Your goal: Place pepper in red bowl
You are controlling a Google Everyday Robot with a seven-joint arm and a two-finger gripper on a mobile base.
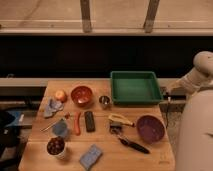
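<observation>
The single camera is looking down from above, fairly far off, taking in the whole surface (147, 159); the hand (166, 93) is hanging at right, beside the green tray (134, 89).

Slim red-orange pepper (77, 123), slightly curved, lying flat on the desk (150, 152), left of centre, pointing roughly from far edge to near edge. Glossy red bowl (82, 95) sitting upright closer to the far edge, just behind the pepper, not touching. Tool (166, 92) way over by the right edge, near the far right corner.
</observation>
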